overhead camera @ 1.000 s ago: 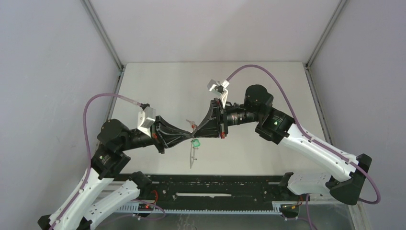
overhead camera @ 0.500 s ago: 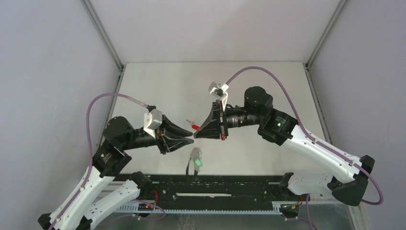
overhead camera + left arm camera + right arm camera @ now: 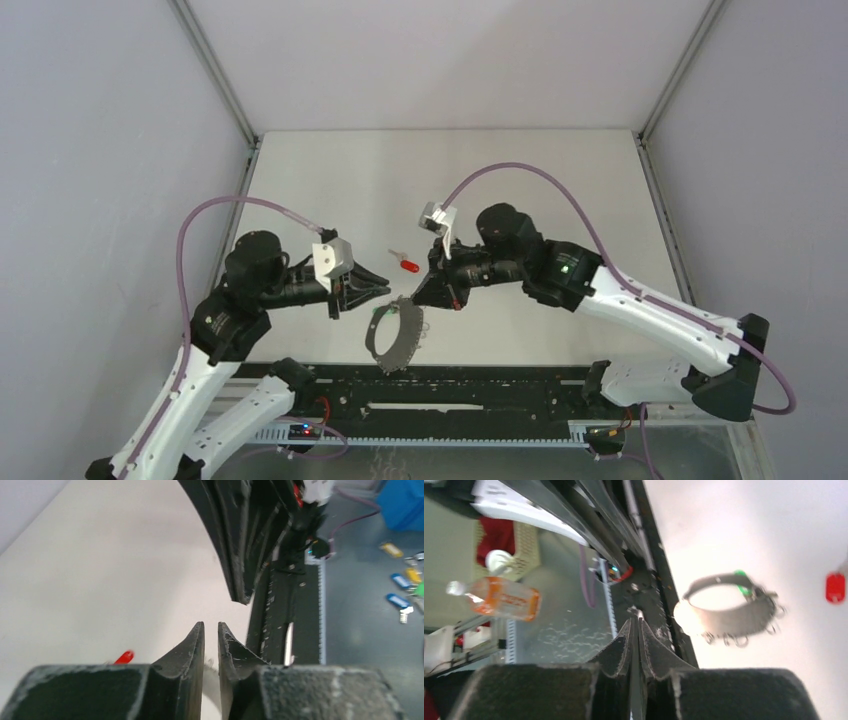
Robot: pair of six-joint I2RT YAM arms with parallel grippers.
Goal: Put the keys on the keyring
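- Top external: the left gripper and the right gripper point their tips at each other over the near middle of the table, close but not touching. This looks like a stance for passing or threading small parts between them.
- The keyring is a dark loop just below both tips, beside the black rail at the table's near edge. A green key shows at its upper rim, so that key is probably already on the loop.
- The red key lies alone on the table just beyond the two tips. It is apart from the loop and is likely the next thing to pick up.
- Left wrist: the fingers stand a narrow slit apart with nothing between them. The red key's head peeks out at the lower left, and the other arm's dark fingers hang ahead. Part of the keyring is visible here behind the fingertips, through the slit.
- Right wrist: the fingers are pressed together, with nothing I can make out between them. The keyring is ahead and to the right, clear of the tips and blurred, so I cannot tell whether it lies flat or stands on edge. The green key is on its far rim and the red key is at the right edge, well apart.
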